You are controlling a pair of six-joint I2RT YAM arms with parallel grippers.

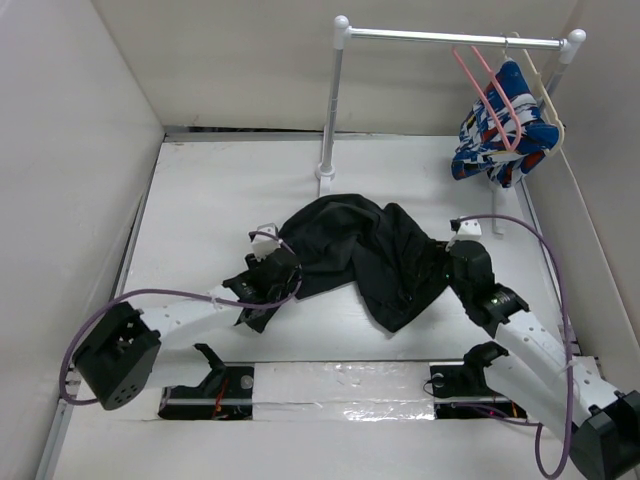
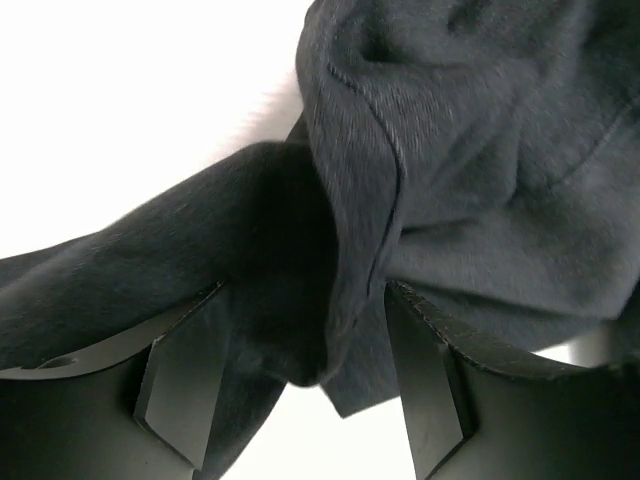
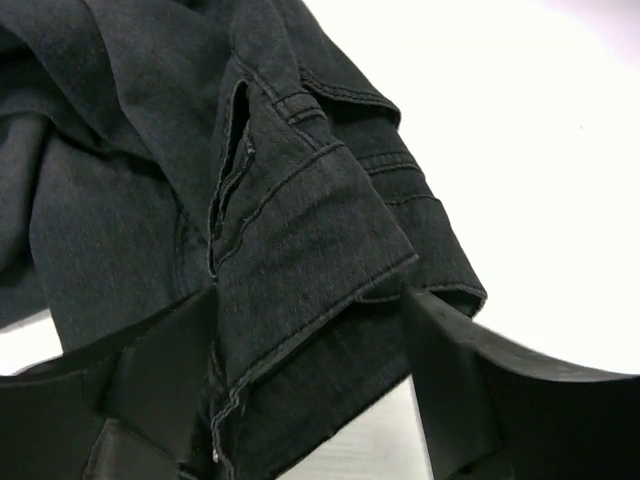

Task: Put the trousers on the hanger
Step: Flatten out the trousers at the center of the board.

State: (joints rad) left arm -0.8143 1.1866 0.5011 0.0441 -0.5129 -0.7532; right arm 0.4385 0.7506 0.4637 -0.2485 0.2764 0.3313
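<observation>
A white counter point(image 1: 230, 190) is lying under bright, even light and glaring almost blank in both wrist views. Plain white panels are boxing it in: a left wall point(image 1: 60, 150), a back wall point(image 1: 230, 60) and a right wall point(image 1: 610, 150). A dark seam point(image 1: 240, 131) is running along the foot of the back wall. A white clothes rail point(image 1: 450, 38) is standing at the back right, its left post point(image 1: 333, 110) resting on the counter. A glossy strip point(image 1: 340, 385) is catching the light along the near edge.
</observation>
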